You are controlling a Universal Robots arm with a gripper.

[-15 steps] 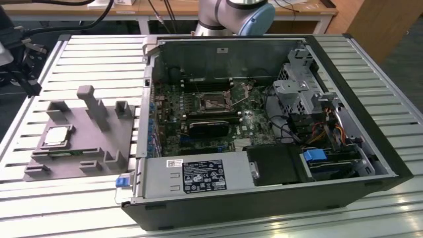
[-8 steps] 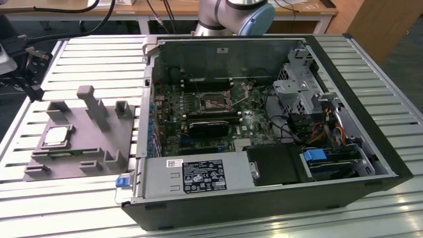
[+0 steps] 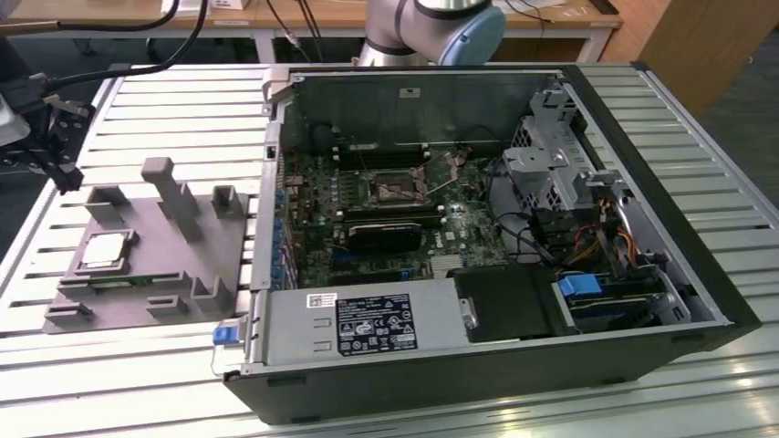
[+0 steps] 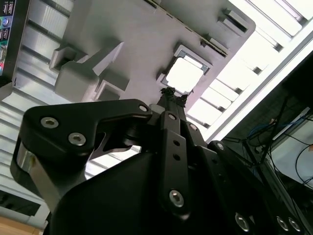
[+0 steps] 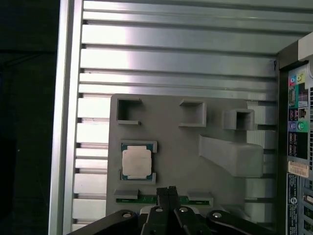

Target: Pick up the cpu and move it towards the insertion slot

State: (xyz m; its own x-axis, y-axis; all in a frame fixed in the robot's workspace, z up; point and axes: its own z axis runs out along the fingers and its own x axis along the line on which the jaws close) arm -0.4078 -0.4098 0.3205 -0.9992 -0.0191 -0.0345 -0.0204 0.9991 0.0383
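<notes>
The cpu lies in its recess on the grey tray; over the tray, near the cpu, the gripper hangs closed and empty; the insertion slot sits in the computer case beside the tray

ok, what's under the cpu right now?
The cpu sits in a corner-bracket seat on the tray. The chip covers the seat's floor, so what's directly beneath can't be seen.

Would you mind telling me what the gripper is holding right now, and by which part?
Nothing: the gripper is shut and empty; the pale silver square cpu lies untouched in the grey tray.
</notes>
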